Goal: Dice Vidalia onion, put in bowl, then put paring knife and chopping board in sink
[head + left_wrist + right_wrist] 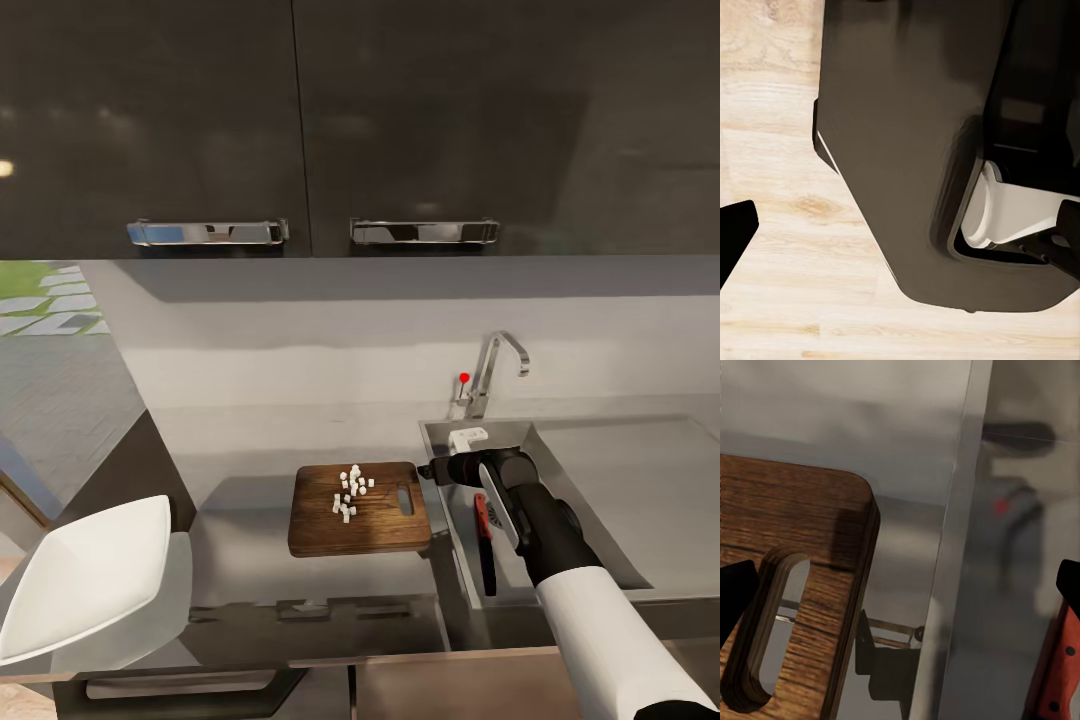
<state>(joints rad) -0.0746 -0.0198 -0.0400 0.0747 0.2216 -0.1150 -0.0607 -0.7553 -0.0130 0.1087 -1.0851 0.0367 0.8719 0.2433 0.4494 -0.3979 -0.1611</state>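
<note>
Grey countertop [250,560]: chopping board [320,530] unlabelled; paring knife [485,545] in sink [600,500].

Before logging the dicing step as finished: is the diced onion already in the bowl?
No, the diced onion lies on the chopping board; the bowl looks empty.

The board [360,510] is dark brown wood with lines in it. The sink [600,480] is dull grey metal. The tap [495,370] and the cupboard handles [208,232] are shiny metal. The bowl [85,575] is smooth and white. The knife [485,540] has a red handle. The floor [772,225] is pale wood.
</note>
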